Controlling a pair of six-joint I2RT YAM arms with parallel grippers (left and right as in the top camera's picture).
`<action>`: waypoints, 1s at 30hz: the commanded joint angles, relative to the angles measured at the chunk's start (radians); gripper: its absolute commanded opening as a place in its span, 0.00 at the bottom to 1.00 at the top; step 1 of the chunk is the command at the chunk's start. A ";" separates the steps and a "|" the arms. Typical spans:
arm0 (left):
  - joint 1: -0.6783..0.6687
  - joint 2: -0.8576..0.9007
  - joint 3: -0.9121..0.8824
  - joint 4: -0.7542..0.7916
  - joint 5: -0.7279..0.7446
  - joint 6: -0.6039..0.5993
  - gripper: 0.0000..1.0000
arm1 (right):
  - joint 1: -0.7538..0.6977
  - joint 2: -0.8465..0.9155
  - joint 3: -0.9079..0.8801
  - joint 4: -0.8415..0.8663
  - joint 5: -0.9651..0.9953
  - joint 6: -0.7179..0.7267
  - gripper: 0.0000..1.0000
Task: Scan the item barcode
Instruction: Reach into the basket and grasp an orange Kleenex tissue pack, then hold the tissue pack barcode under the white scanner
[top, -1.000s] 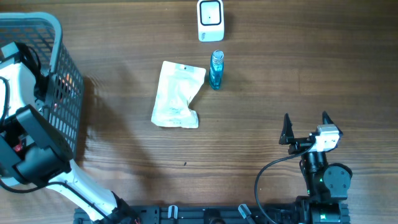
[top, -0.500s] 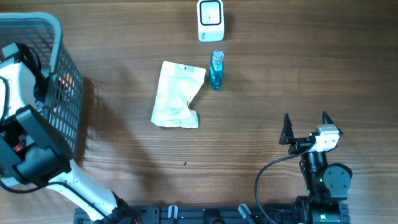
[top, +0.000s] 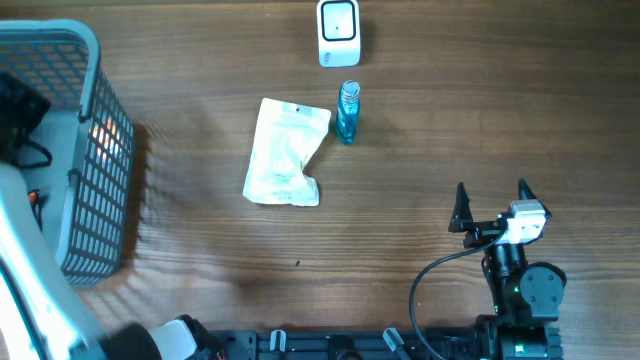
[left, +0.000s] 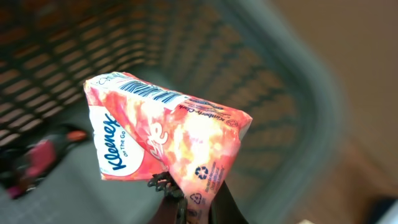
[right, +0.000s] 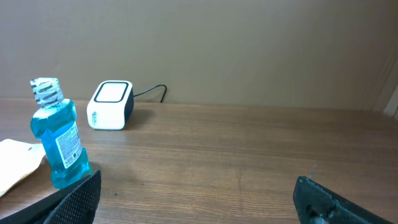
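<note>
In the left wrist view my left gripper (left: 194, 202) is shut on one corner of an orange and white Kleenex tissue pack (left: 168, 130), held up above the grey basket (left: 273, 74). The face I see carries recycling marks; the barcode is in view. The white scanner box (top: 338, 32) stands at the far middle of the table, also in the right wrist view as the scanner (right: 112, 104). My right gripper (top: 492, 198) rests open near the front right, nothing between its fingers (right: 317, 199).
A blue mouthwash bottle (top: 347, 112) stands just in front of the scanner, with a white pouch (top: 285, 152) lying to its left. The basket (top: 90, 60) fills the far left edge and holds dark and pink items (left: 37, 158).
The left gripper has shut on the tissue pack and the left arm has risen out of the basket. The right arm has not moved.
</note>
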 joint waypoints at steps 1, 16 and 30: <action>-0.018 -0.126 0.010 0.018 0.349 -0.012 0.04 | 0.005 -0.003 -0.001 0.001 0.013 0.005 1.00; -0.631 -0.093 -0.001 -0.035 0.439 -0.011 0.04 | 0.005 -0.003 -0.001 0.002 0.013 0.005 1.00; -1.157 0.255 -0.001 0.050 0.189 -0.064 0.04 | 0.005 -0.003 -0.001 0.002 0.013 0.005 1.00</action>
